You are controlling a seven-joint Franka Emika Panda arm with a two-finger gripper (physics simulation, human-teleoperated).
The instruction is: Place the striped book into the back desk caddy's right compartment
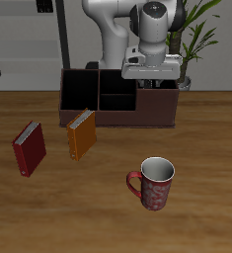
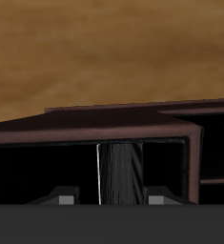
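Striped book (image 2: 120, 172) standing upright in the back desk caddy (image 1: 117, 104), let go by the pincer.

By the wrist view the pincer was open, with a gap between its fingers and the book's upper edge, the book's black and pale grey stripes running straight down between the fingertips (image 2: 66, 199) into the right compartment (image 2: 132, 157), the wide bay bounded by a maroon-brown wall. In the exterior view the pincer (image 1: 153, 81) stood low above the caddy's end nearest the red mug (image 1: 153, 184), on the surface (image 1: 78, 212), while the red book (image 1: 30, 148) and orange book (image 1: 81, 133) stood nearer the front, well apart from it. I judged the lowering step complete or nearly so; how far the book's bottom edge sat from the bay floor could not be told. The next move would call for raising the open pincer clear without tipping the book against the dividers.
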